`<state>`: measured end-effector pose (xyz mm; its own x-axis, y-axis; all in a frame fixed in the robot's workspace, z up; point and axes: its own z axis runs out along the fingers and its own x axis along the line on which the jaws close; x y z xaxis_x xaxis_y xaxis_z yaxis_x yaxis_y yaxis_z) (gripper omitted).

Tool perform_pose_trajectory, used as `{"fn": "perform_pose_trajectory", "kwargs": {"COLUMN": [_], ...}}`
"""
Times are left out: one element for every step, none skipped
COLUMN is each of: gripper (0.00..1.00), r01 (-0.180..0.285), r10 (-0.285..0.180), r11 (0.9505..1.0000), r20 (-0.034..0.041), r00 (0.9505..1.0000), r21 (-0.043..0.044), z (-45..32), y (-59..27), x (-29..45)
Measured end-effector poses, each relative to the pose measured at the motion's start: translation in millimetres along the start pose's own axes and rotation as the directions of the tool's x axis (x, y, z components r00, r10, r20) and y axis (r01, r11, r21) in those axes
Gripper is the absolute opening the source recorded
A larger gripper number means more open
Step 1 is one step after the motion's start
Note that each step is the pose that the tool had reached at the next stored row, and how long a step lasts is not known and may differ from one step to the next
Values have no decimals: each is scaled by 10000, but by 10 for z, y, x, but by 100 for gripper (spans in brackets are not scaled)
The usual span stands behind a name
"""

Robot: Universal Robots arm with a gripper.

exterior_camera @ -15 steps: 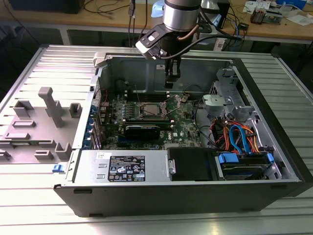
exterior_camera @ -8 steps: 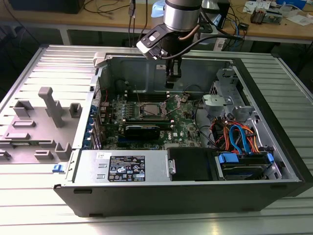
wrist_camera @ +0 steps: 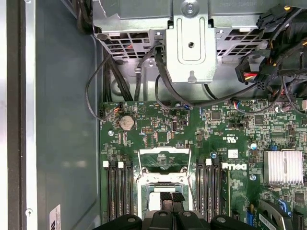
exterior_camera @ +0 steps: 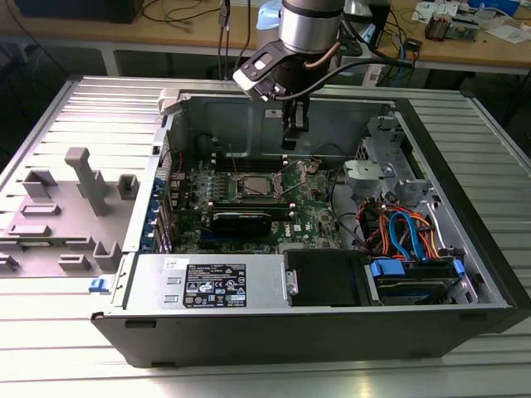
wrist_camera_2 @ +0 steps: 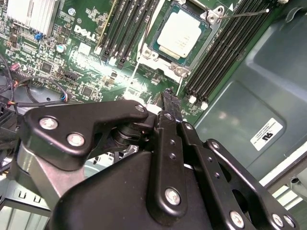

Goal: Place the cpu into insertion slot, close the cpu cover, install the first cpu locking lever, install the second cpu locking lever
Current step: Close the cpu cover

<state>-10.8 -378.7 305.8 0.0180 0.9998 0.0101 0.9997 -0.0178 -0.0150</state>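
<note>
Plainly, second wrist view: cpu (wrist_camera_2: 180, 34) seated, end effector (wrist_camera_2: 170, 98) nearby.

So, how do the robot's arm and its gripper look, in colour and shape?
The arm has a silver-grey cylindrical wrist segment. A small white and black box is mounted beside it, and black cables loop around it. The gripper is matte black, built of flat linked bars with silver screw heads.
</note>
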Motion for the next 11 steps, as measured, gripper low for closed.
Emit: {"fn": "perform_pose_trajectory", "kwargs": {"gripper": [11,11,11,11,11,11,11,11,11,11,11], "r01": [0,0,0,0,0,1,0,0,1,1,0], "r10": [0,0,0,0,0,-1,0,0,-1,-1,0], "r11": [10000,10000,10000,10000,10000,10000,10000,10000,10000,10000,10000], "r20": [0,0,0,0,0,0,0,0,0,0,0], "r00": [10000,10000,10000,10000,10000,10000,10000,10000,10000,10000,10000], "r21": [0,0,0,0,0,0,-1,0,0,0,0], "z": [0,0,0,0,0,0,0,0,0,0,0], "y": [2,4,5,8,11,14,15,18,22,23,24], "x": [0,0,0,0,0,0,0,0,0,1,0]}}
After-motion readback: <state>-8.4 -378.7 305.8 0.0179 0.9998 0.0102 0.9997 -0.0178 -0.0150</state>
